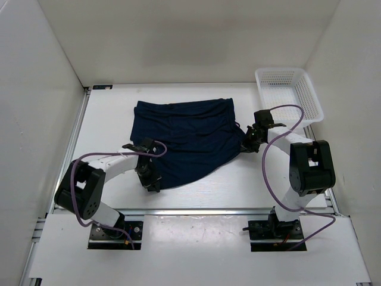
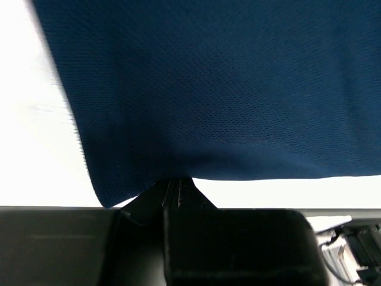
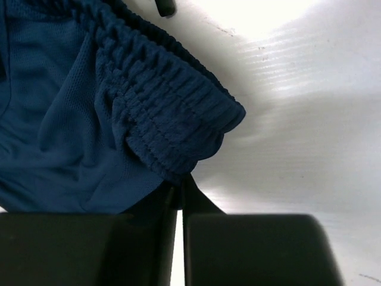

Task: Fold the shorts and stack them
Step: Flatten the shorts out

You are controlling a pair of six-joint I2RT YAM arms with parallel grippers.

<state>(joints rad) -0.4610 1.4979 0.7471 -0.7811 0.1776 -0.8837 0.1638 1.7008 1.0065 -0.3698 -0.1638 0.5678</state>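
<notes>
Left gripper [image 2: 174,189] pinches navy mesh shorts [image 2: 226,89] (hem).

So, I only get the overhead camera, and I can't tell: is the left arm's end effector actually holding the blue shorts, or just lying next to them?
Observer: It's holding them. In the left wrist view, the left end effector has its fingers closed on the edge of the shorts.
Visitor: And the right one?
Observer: The right end effector looks pinched on cloth just under the waistband corner. Only a thin slit of light shows between its fingers.
Visitor: What is the fabric like close up?
Observer: It's a fine mesh knit, and the waistband is gathered into tight ridges.
</notes>
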